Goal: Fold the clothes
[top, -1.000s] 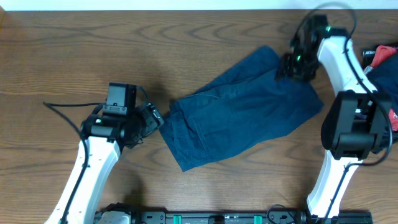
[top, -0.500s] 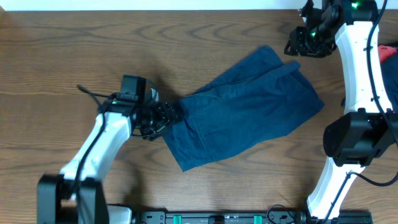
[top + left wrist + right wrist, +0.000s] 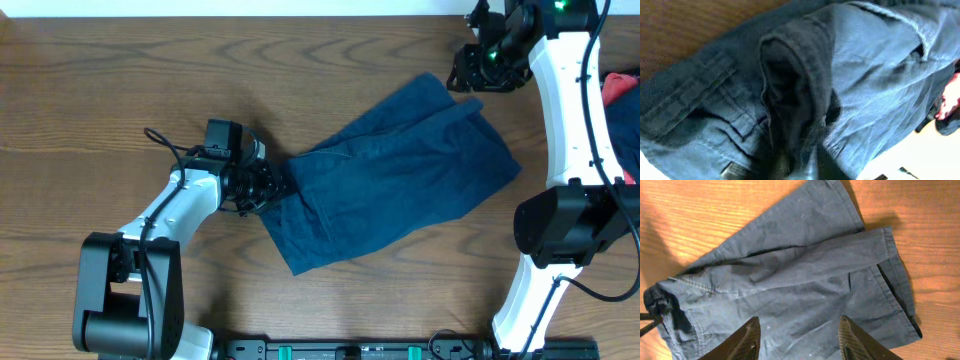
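The clothes point(image 3: 400, 190), dark navy shorts, lie slantwise across the middle of the wooden table. My left gripper point(image 3: 275, 185) is at their left end, shut on a bunched ridge of the fabric. In the left wrist view that ridge of the clothes point(image 3: 795, 85) runs down into the left gripper point(image 3: 802, 167), whose fingers are mostly hidden by cloth. My right gripper point(image 3: 470, 75) hangs above the far right corner of the shorts, open and holding nothing. From the right wrist, the clothes point(image 3: 790, 270) spread out well below the right gripper point(image 3: 800, 332), its two dark fingertips point(image 3: 747, 340) wide apart.
A red and dark bundle point(image 3: 620, 90) lies at the table's right edge, behind the right arm. The table's far edge point(image 3: 250, 12) runs along the top. Bare wood point(image 3: 100, 100) spreads left of the left arm.
My left gripper has moved right onto the shorts' left end and shut on the fabric. The right gripper has drawn away from the shorts toward the far right corner.
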Robot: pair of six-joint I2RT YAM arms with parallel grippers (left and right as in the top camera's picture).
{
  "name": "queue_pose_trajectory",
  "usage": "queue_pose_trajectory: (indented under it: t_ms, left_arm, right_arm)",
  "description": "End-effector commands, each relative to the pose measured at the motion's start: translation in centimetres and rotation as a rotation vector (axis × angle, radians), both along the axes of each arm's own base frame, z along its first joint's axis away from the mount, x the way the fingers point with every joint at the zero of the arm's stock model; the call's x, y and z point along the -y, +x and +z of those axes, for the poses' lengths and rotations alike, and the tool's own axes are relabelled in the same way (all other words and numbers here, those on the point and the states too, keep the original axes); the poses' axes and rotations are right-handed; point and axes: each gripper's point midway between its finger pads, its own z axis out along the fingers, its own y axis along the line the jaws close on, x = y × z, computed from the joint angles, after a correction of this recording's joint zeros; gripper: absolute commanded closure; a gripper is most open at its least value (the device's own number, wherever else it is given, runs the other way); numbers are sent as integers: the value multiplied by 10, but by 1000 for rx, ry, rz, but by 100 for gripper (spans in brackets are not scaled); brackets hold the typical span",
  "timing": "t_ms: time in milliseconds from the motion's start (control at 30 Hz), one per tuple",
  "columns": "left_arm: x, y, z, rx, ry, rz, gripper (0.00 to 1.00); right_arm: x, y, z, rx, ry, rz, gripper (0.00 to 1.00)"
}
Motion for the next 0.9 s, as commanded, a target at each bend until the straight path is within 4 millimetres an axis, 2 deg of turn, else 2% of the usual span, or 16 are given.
queue_pose_trajectory:
  t_ms: [0, 200, 367, 500, 667, 800, 867]
  left_arm:
    - [2, 1, 2, 16, -18, -13, 93]
    - [3, 1, 19, 40, -35, 9, 94]
    - [-23, 4, 47, 135, 103, 100, 94]
    - [-40, -9, 67, 153, 176, 176, 94]
    - [-52, -38, 60, 34, 239, 215, 94]
    - [-53, -48, 50, -10, 244, 225, 94]
    - [-54, -52, 45, -26, 247, 226, 94]
  right_arm:
    - [-7, -1, 12, 35, -4, 38, 52]
    - [-9, -2, 14, 42, -7, 56, 51]
    - [-10, -1, 14, 45, -12, 63, 50]
    - [-9, 0, 14, 49, -12, 61, 48]
    - [-9, 1, 14, 53, -12, 61, 45]
    - [-9, -1, 14, 46, -12, 61, 43]
    - [-9, -3, 13, 37, -12, 62, 48]
